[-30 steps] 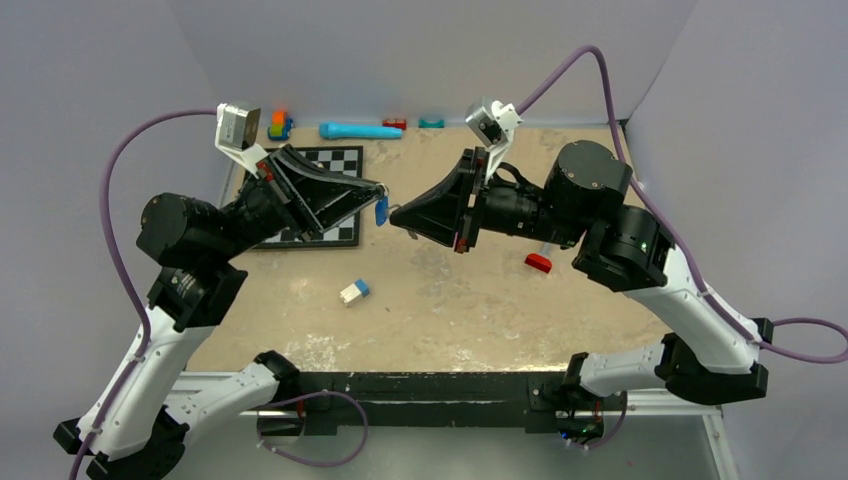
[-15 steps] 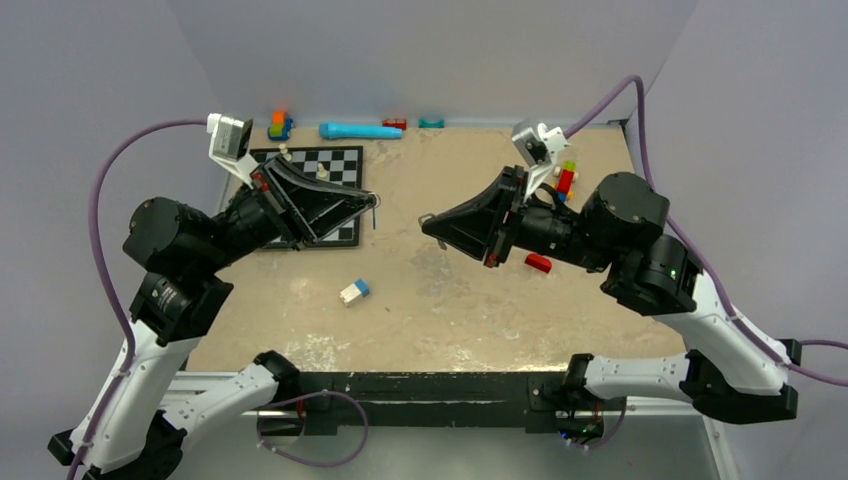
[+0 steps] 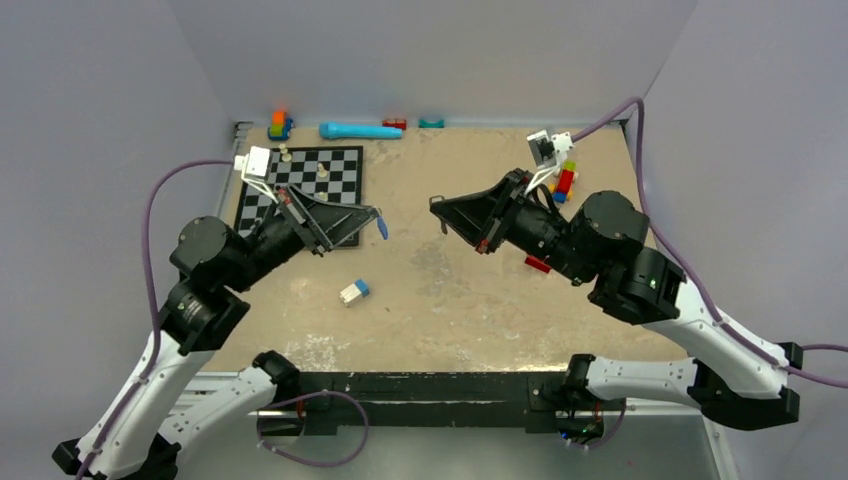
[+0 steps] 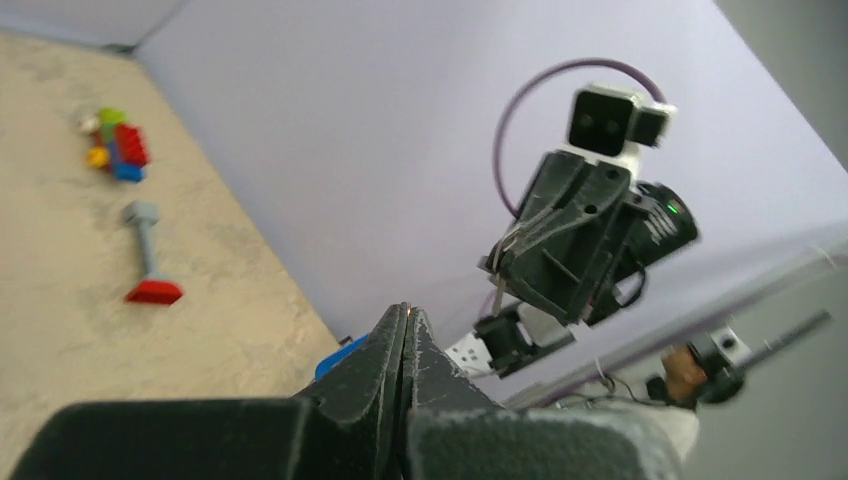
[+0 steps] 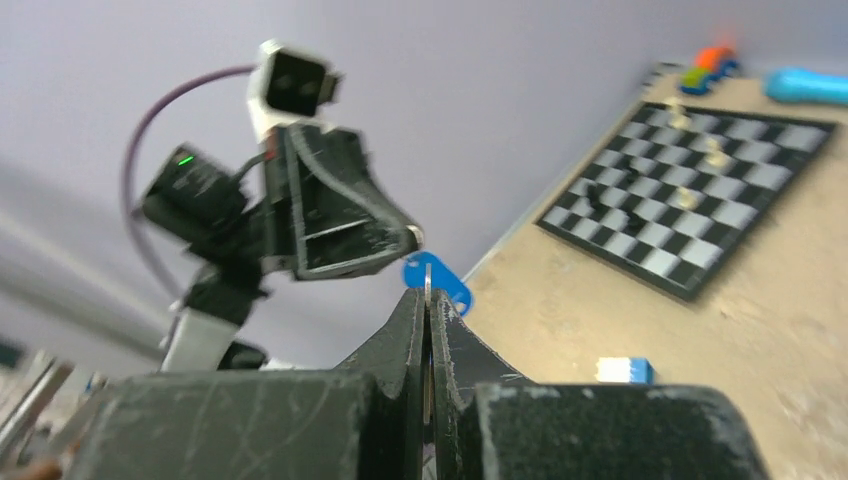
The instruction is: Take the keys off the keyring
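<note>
Over the counter (image 3: 470, 300) the left arm (image 3: 205, 248) and right arm (image 3: 610, 228) hang a short way apart. The left jaws are pressed shut and carry the blue-headed key (image 3: 383, 228), which dangles under their tips; the right jaws, also fully closed, pinch a thin wire loop (image 5: 427, 272) at their very ends. The danger, I think, is a slip: so shallow a pinch may let the key or the loop drop to the counter.
</note>
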Available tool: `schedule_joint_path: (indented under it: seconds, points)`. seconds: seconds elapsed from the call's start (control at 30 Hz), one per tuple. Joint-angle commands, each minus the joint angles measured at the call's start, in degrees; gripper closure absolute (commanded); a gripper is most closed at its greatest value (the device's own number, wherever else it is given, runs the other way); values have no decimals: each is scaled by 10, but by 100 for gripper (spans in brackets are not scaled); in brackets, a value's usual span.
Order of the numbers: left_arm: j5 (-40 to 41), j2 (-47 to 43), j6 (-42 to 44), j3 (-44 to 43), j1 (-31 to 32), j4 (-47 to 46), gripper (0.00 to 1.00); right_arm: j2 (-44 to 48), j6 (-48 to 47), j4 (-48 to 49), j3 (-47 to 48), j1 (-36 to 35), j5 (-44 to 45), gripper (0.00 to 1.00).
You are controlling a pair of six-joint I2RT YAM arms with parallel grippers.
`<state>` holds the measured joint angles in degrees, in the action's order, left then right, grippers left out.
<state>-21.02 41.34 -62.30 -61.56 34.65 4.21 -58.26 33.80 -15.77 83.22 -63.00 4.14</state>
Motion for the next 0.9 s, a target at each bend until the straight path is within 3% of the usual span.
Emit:
schedule_joint_path:
  seconds: [0.0,0.17,0.37,0.47,0.63,0.87]
  points:
    - [185,-14,16,-90,1,319,100,18,124,-96,-18,0,213,100]
    - [165,0,30,-35,1,354,100,51,183,-86,-127,0,207,100]
    - [129,36,51,69,1,310,100,13,227,-142,-149,0,200,100]
    - [113,49,55,124,1,262,100,-8,231,-136,-178,16,157,100]
    - [61,86,74,196,1,156,100,0,250,25,-327,110,-31,100]
    - [-14,138,80,293,1,-28,100,29,258,75,-400,123,-51,100]
